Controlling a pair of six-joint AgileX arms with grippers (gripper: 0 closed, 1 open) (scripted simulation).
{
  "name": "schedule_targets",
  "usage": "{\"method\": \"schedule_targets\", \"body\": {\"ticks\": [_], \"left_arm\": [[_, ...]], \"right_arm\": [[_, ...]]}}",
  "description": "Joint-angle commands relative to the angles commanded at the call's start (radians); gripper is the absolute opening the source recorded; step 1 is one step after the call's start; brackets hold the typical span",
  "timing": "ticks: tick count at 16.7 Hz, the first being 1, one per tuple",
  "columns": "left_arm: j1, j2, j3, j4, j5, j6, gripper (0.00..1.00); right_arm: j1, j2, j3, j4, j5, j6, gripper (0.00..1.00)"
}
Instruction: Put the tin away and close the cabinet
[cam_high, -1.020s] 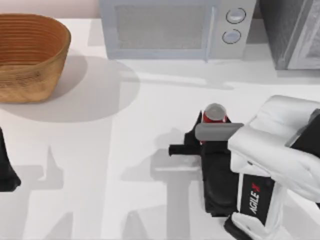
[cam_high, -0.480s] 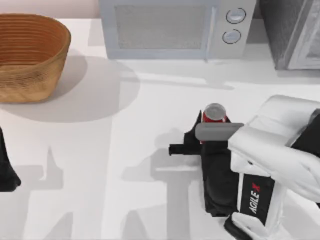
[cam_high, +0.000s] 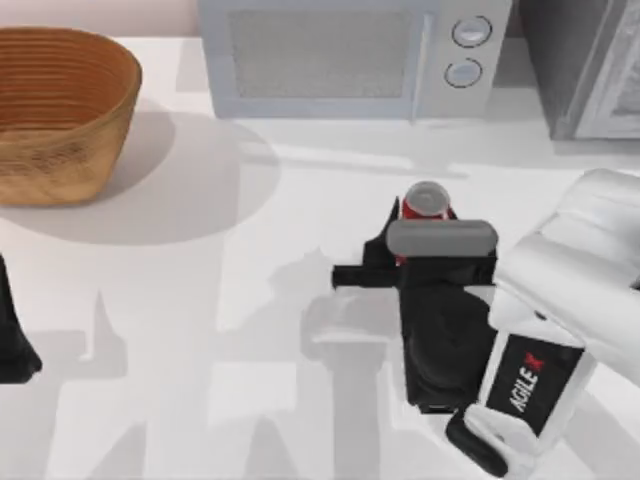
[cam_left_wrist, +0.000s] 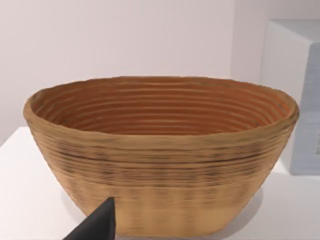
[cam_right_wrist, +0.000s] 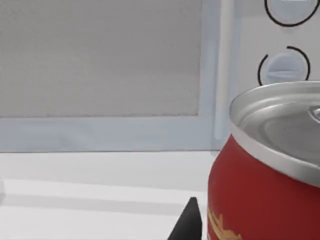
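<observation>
Top view, centre-right: right tool (cam_high: 425, 232) clamped on tin (cam_high: 425, 199), upright for carry toward cabinet (cam_high: 585, 65), upper right. Left tool (cam_high: 15, 340) parked left edge, state untellable.

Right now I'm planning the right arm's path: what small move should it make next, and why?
Probably carry the tin toward the cabinet at the table's far right. The right claw sits at the tin, which stands upright, in front of the microwave. The left claw is parked at the left edge.
</observation>
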Motion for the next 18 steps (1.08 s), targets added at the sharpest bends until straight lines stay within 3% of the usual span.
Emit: {"method": "schedule_targets", "body": {"ticks": [18], "left_arm": [[0.0,0.0,0.0,0.0,0.0,0.0,1.0]], "right_arm": [[0.0,-0.472,-0.029,-0.455,-0.001,0.002,0.0]]}}
